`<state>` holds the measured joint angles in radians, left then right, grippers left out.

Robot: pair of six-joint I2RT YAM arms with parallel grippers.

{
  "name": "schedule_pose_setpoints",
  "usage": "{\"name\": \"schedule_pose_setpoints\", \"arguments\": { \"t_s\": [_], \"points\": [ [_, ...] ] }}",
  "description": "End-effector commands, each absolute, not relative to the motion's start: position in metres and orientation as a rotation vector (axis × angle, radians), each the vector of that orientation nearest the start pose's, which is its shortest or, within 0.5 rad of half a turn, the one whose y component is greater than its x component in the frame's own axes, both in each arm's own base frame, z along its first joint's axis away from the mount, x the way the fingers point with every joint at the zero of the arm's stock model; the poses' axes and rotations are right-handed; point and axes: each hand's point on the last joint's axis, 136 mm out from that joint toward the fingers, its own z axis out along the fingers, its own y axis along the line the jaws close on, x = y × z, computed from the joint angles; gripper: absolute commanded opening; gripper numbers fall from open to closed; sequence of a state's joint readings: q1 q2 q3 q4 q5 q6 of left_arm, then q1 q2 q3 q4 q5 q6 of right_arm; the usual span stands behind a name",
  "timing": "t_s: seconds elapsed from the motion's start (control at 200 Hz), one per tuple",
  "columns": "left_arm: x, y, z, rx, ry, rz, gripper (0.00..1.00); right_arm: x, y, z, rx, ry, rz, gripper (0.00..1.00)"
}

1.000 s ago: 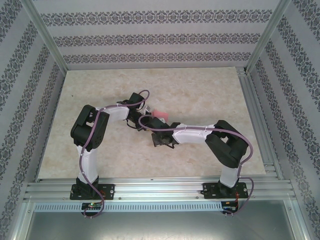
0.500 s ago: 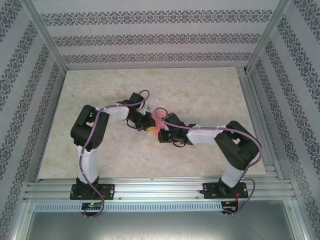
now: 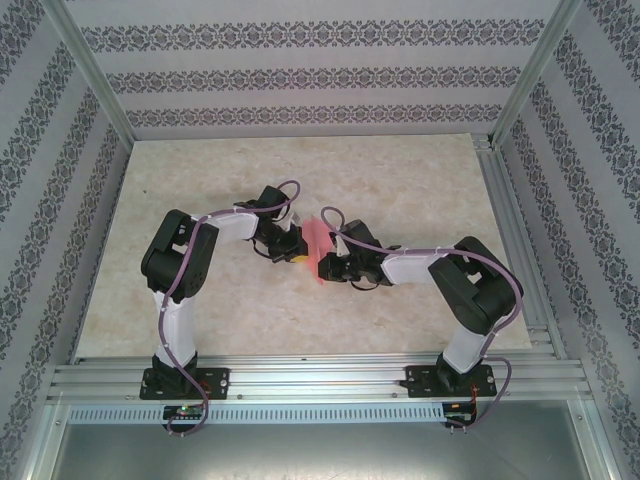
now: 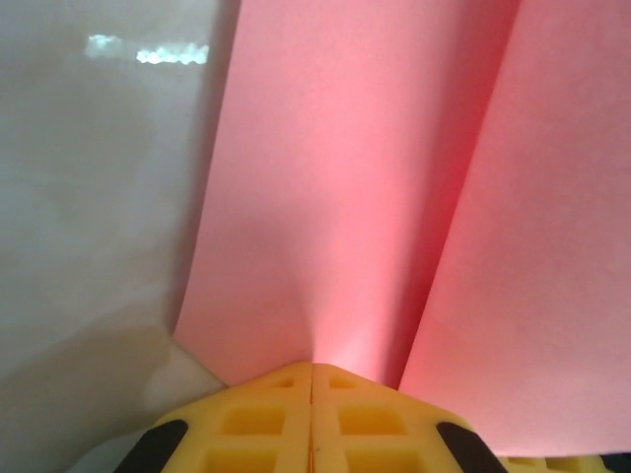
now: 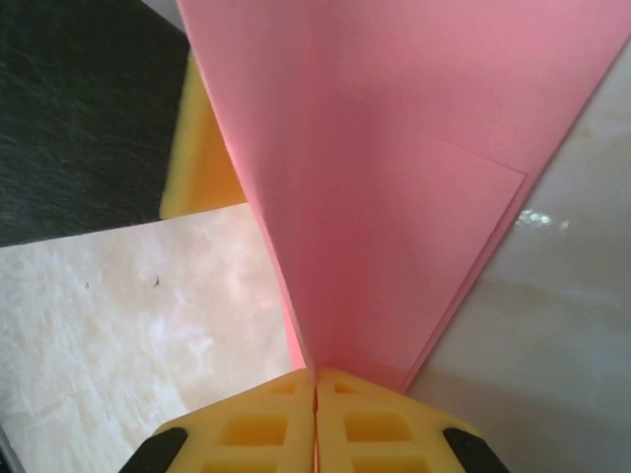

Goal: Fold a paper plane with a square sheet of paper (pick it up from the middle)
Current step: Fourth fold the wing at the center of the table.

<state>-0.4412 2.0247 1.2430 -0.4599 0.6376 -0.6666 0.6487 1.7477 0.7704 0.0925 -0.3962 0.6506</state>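
The pale marbled table (image 3: 400,180) spreads beneath both arms. Near its middle, the pink sheet of paper (image 3: 318,243) stands between the two end effectors, creased into overlapping layers. The left end effector (image 4: 313,367) is pinched tight on one edge of it. The right end effector (image 5: 315,372), just beside the left, is pinched tight on the opposite edge.

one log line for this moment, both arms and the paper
step: folding | left claw: shut on paper | right claw: shut on paper | paper: pink, folded in layers, pinched between both claws
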Motion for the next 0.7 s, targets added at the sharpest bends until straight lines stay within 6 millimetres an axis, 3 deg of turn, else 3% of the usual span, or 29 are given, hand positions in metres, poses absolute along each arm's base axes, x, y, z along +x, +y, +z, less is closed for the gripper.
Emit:
{"name": "schedule_pose_setpoints", "arguments": {
  "t_s": [0.0,0.335,0.56,0.694],
  "points": [
    [0.334,-0.264,0.01,-0.146,3.04,-0.994,0.09,0.282,0.3,0.026,-0.191,2.625,1.092,0.09],
    [0.332,-0.261,0.005,-0.121,3.063,-0.962,0.09,0.286,0.285,0.021,-0.157,2.657,1.052,0.09],
    [0.333,-0.263,0.006,-0.105,3.061,-0.969,0.09,0.285,0.286,0.012,-0.135,2.673,1.107,0.1],
    [0.335,-0.262,0.008,-0.098,3.058,-0.96,0.09,0.288,0.286,0.016,-0.122,2.643,1.15,0.1]
  ]
}}
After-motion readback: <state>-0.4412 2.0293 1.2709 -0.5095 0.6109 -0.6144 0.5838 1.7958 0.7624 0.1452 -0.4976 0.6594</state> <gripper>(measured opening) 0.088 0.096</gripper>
